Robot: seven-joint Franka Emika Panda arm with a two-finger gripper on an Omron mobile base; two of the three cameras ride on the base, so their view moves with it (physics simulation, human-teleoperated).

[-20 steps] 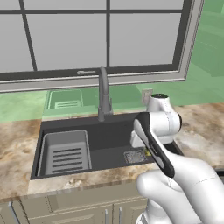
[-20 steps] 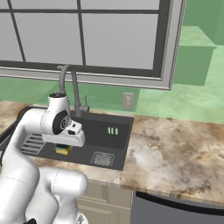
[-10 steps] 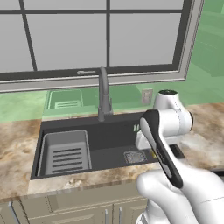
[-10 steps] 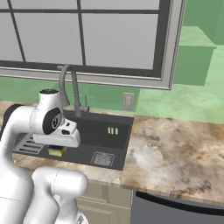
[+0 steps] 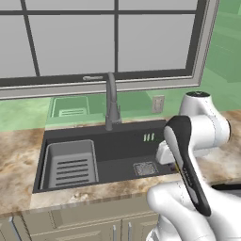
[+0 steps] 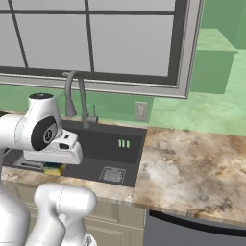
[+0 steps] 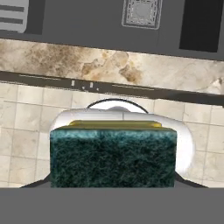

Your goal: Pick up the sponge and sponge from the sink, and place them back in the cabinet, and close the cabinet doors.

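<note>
Gripper (image 7: 113,186) clamped on the dark green-topped sponge (image 7: 113,156), raised above the counter edge (image 7: 109,65) beside the sink (image 7: 87,19).

Dark green-black sponge (image 7: 113,157), yellow base, held level in pincer (image 7: 113,175) above worktop front edge. Black sink (image 5: 117,155) w/ grey rack at left end.

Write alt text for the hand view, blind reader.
A dark green-black sponge with a yellow base fills the lower middle of the frame, held in the shut gripper. Beyond it lie beige floor tiles, then a strip of marbled countertop, and along the top the black sink with its square drain.
</note>
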